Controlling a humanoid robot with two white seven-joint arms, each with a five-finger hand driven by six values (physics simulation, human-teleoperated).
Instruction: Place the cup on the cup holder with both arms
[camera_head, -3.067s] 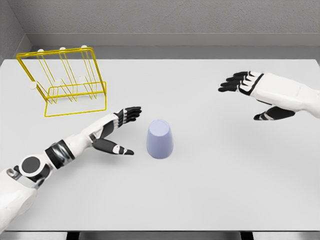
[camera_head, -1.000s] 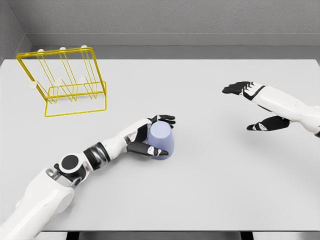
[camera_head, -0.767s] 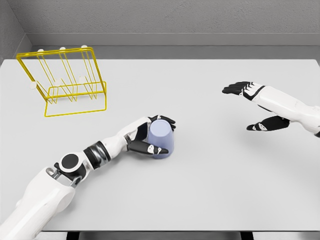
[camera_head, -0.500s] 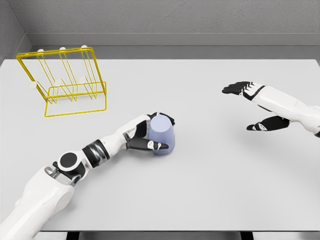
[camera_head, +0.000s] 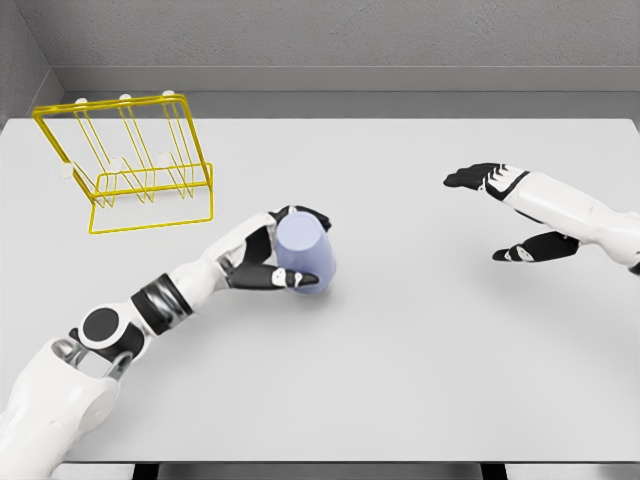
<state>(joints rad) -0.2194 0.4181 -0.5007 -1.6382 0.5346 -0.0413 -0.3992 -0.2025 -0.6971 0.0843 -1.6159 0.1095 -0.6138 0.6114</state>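
- The left hand has its black fingers wrapped around the lavender cup, thumb across the near side and the rest curled over the far edge, so it's a proper grip.
- The cup sits upside down in that grip, closed end facing up toward the camera and leaning a little. I can't tell whether its lower edge touches the table or is just off it.
- The yellow wire cup holder is up and to the left of the left hand, well apart from it, standing near the table's far-left corner.
- The right hand is way off to the right of the cup, hovering over the table with its fingers spread out flat and thumb hanging low, holding nothing.
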